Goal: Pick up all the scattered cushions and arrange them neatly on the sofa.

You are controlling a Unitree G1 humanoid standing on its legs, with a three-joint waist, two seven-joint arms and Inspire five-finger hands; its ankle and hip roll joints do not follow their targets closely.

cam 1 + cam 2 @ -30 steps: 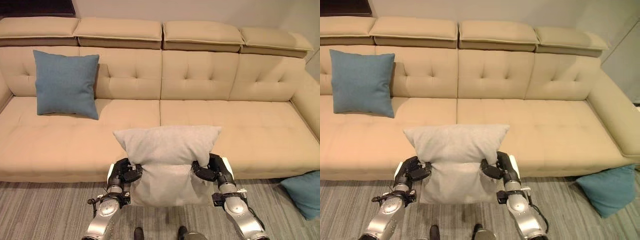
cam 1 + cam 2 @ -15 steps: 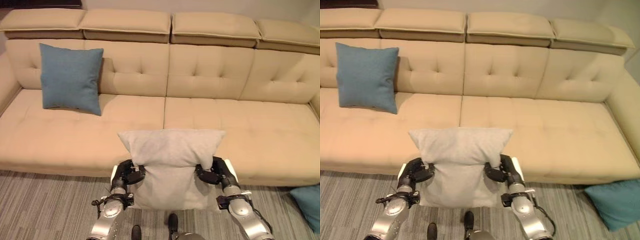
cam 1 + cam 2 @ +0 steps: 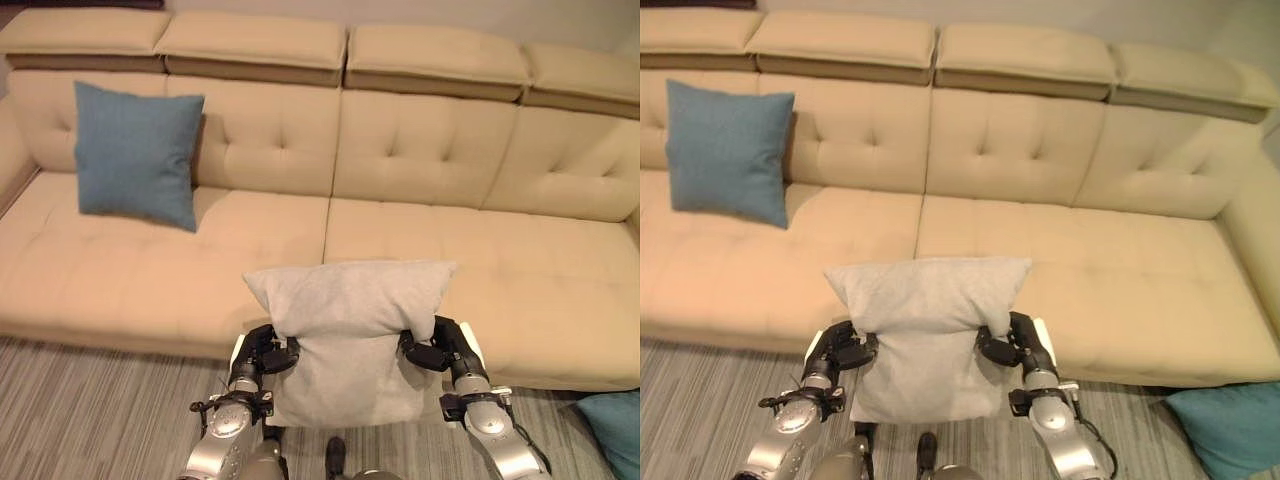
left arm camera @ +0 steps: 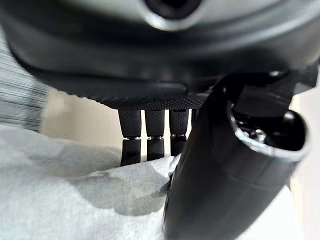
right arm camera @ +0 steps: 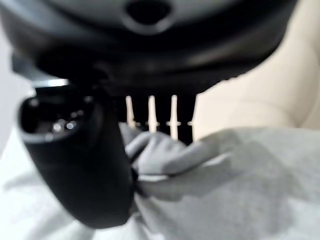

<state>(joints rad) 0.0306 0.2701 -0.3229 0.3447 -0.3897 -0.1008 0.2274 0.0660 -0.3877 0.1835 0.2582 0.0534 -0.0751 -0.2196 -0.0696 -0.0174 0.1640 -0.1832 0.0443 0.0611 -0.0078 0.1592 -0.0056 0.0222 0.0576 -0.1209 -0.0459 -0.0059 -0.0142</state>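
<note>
- Right now my left hand [image 3: 262, 353] and right hand [image 3: 437, 346] pinch the grey cushion's [image 3: 348, 322] side edges, keeping it hanging upright.
- It sits just near of the sofa [image 3: 480, 260] front; blue cushion [image 3: 136, 153] leans far left.

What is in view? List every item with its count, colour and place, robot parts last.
sofa: one, beige, tufted, spanning the scene ahead.
blue cushion on sofa: one, blue, propped against the backrest at the left end.
grey cushion: one, light grey, held up in front of the seat edge.
blue cushion on floor: one, blue-teal, on the floor by the sofa's right end.
floor: grey, striped, in front of the sofa.
left hand: dark, gripping the grey cushion's left side.
right hand: dark, gripping its right side.
</note>
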